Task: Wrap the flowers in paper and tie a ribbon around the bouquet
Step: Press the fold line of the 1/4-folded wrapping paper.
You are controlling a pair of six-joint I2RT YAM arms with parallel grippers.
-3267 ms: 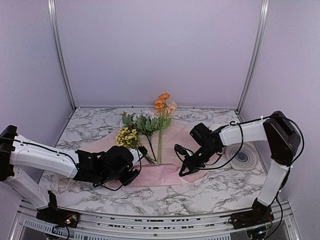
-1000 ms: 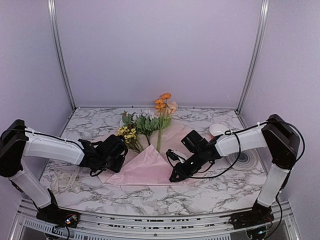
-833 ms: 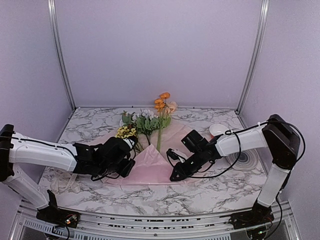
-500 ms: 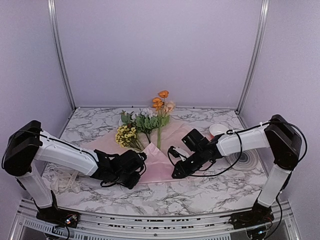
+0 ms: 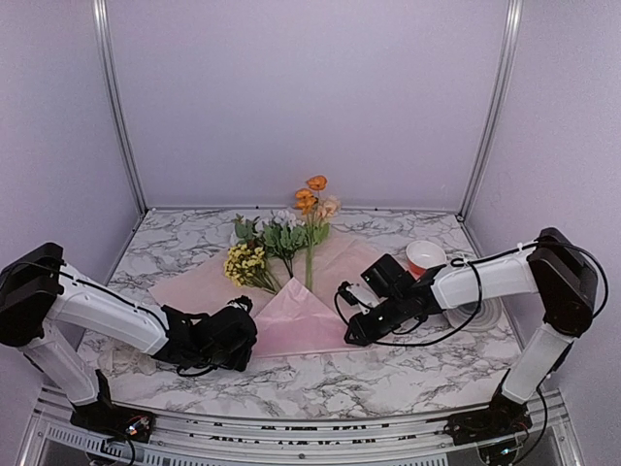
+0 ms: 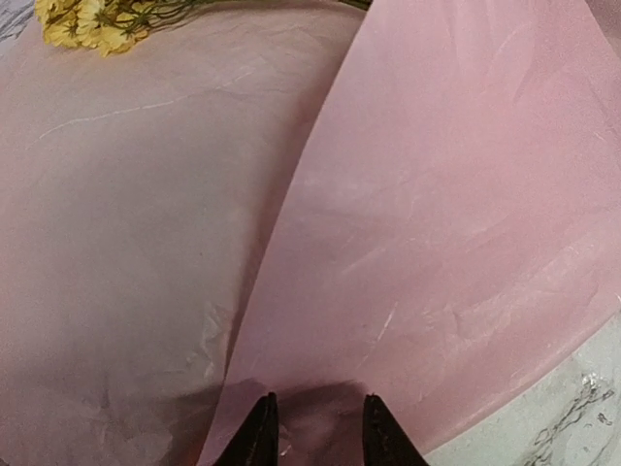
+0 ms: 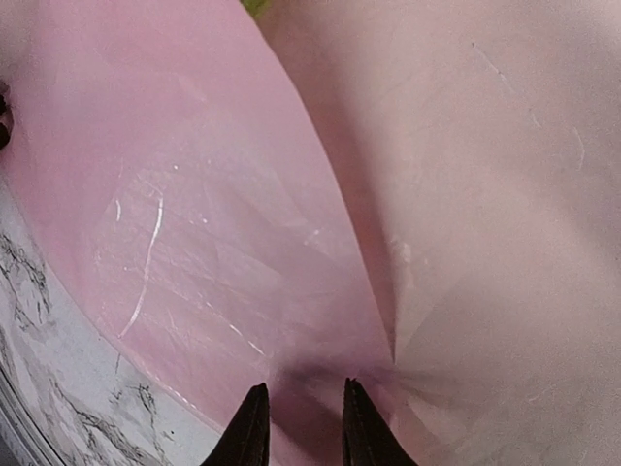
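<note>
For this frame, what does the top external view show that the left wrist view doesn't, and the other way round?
Only top external: the right gripper, the orange blooms, a small cup. Only left wrist: the left fingers up close, a gap between them, over the pink paper. Both: that paper's folded-over flap and the yellow blooms.

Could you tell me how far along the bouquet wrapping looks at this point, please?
Done: the flowers lie on the paper, and its near edge is folded up into a triangular flap over the stems. In hand: the left tool and right tool sit at the flap's near corners; whether they grip is unclear. Left: the sheet's sides lie flat, nothing is rolled or tied.
</note>
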